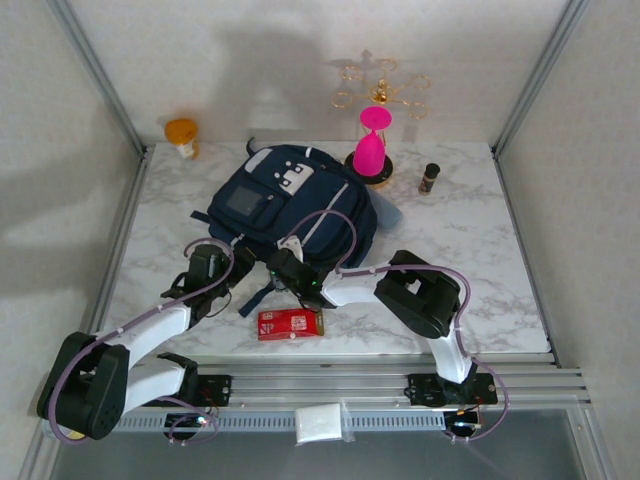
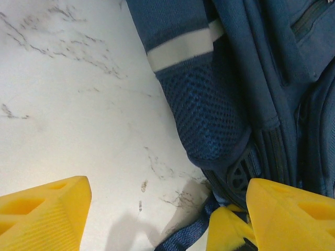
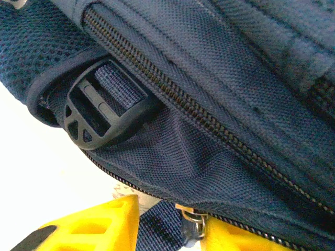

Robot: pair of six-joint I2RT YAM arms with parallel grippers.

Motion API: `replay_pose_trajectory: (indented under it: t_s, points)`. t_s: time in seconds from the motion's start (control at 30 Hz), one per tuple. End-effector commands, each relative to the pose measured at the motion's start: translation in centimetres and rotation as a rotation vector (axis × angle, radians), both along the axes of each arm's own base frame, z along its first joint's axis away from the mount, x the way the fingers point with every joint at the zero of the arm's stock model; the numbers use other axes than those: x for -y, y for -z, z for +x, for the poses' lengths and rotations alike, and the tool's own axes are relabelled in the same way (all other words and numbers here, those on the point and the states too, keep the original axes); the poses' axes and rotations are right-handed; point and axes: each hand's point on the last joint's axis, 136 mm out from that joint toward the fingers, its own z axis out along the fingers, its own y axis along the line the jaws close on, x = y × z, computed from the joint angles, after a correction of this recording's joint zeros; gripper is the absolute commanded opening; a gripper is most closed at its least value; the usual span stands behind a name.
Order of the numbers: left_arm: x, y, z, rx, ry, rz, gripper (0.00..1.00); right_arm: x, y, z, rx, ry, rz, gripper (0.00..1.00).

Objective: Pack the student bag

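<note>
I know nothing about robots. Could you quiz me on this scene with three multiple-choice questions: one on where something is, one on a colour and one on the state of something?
1. Where is the red packet relative to the student bag?
A. on top of it
B. on the table, between it and the arm bases
C. behind it
2. What colour is the hourglass-shaped thing behind the bag?
A. green
B. black
C. pink
3. The left hand is:
A. open over the table
B. shut on the hourglass
C. shut on the packet

Answers:
1. B, the packet lies just on the near side of the bag.
2. C, it is bright pink.
3. A, its fingers stand wide apart.
</note>
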Motion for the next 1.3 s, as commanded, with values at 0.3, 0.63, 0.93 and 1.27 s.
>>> replay_pose_trajectory:
  t_s: [0.3,0.63,0.93,1.27]
  points:
    - [1.9,-2.5,1.6,0.07,-0.001,-0.1,0.78,0.4,-4.1,0.5,0.048,-0.006,0.03,0.07]
    - [5.3,-2.2,3.3,0.09,-0.03,-0.24,0.6,0.9,-4.2,-1.9,-0.105,-0.018,0.053,0.0]
    - [4.9,-1.2,5.7,0.096,-0.128,-0.22,0.14,1.5,-3.4,-3.6,-0.227,-0.005,0.038,0.0]
    - [0.5,-2.0,6.3,0.1,-0.192,-0.081,0.0,5.5,-2.7,-5.8,-0.325,0.021,-0.048,0.0]
